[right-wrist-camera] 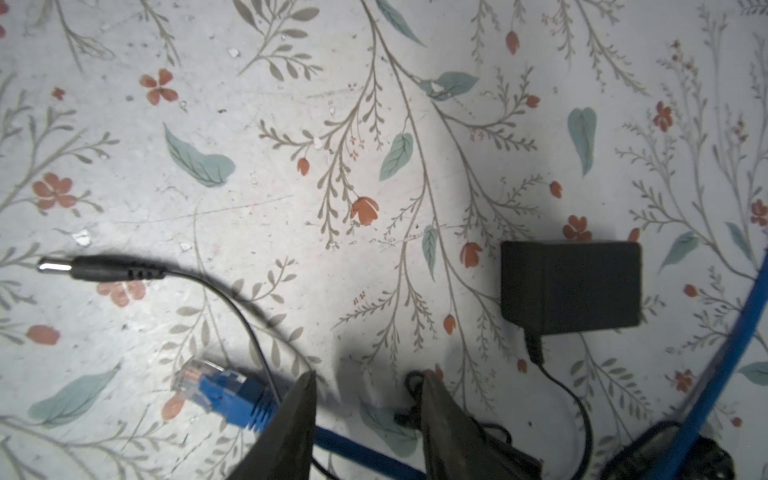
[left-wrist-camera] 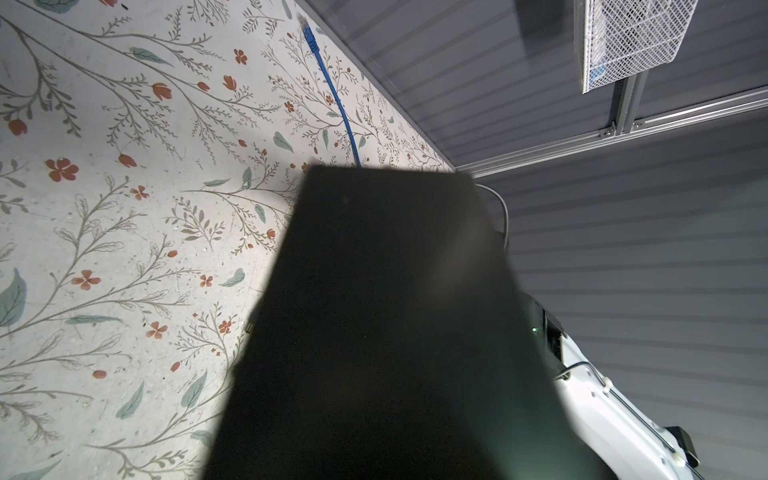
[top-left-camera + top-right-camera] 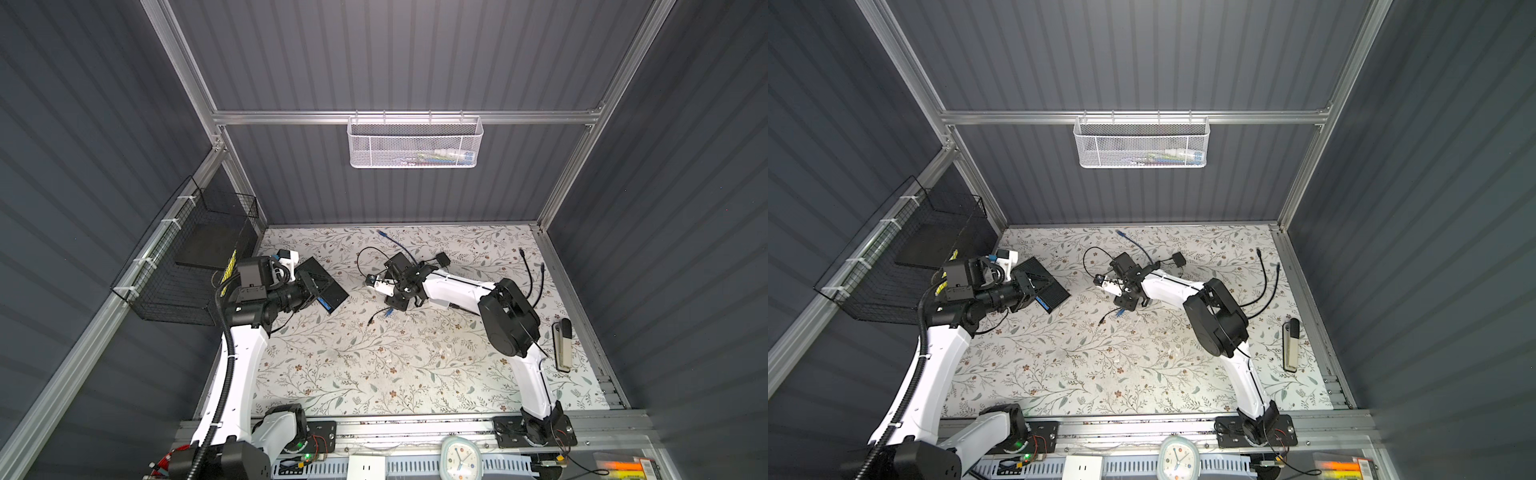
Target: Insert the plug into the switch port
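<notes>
While the blue network plug (image 1: 216, 392) with its clear tip lies flat on the pale floral table sheet (image 3: 374, 374), near the middle of both top views, its blue cable (image 1: 361, 453) passes under the right gripper (image 1: 368, 376). That gripper's two dark fingers (image 1: 297, 415) stand apart, one on either side of the cable, gripping nothing. The plug's ribbed boot lies just beside one fingertip. Near the plug but apart from it rests a black barrel power plug (image 1: 104, 268) with a metal tip, its thin black cord curving toward the gripper. On the gripper's other side sits a black box-shaped power adapter (image 1: 571, 286).

Well apart from the plug, left of centre in both top views, the flat black rectangular network switch (image 3: 332, 284) is tilted, with a narrow blue strip (image 3: 323, 304) along its lower edge. The left gripper (image 3: 311, 284) is clamped tight on the switch's left end; I cannot tell whether the switch touches the sheet. Seen from the left wrist, its dark body blocks much of the view.

Farther out, the cable's other blue end (image 3: 381, 233) lies by the back wall, at the upper centre of the sheet. Loose black cables (image 3: 534, 278) and a grey-and-black stapler-shaped tool (image 3: 562, 345) lie toward the right edge. A white mesh basket (image 3: 415, 141) hangs on the back wall at upper centre, and a black wire basket (image 3: 195, 257) hangs at the left.
</notes>
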Robot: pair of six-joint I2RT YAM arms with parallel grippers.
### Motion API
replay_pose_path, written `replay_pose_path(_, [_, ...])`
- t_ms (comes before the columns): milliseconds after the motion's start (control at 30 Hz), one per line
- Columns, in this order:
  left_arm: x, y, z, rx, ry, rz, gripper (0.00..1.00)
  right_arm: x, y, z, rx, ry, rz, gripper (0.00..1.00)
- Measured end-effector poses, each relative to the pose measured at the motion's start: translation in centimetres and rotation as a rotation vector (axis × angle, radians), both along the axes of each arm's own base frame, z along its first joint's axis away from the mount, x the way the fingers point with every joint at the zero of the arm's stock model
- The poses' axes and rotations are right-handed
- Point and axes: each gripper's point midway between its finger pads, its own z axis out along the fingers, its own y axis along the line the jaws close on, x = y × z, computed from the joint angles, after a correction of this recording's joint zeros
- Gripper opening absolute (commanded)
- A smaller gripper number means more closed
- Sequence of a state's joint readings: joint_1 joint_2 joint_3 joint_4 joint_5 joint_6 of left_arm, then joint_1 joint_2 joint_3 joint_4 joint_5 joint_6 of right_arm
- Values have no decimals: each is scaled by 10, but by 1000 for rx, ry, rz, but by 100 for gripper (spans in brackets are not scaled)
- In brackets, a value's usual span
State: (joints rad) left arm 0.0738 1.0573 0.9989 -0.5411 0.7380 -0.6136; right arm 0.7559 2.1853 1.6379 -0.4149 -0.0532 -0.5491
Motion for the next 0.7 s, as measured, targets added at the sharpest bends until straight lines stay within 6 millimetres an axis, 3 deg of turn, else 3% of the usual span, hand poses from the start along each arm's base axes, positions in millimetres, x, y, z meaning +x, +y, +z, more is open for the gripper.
replay_pose_path(700, [-1, -2, -5, -21, 7, 0, 9, -26, 10, 3, 18, 50, 51, 44])
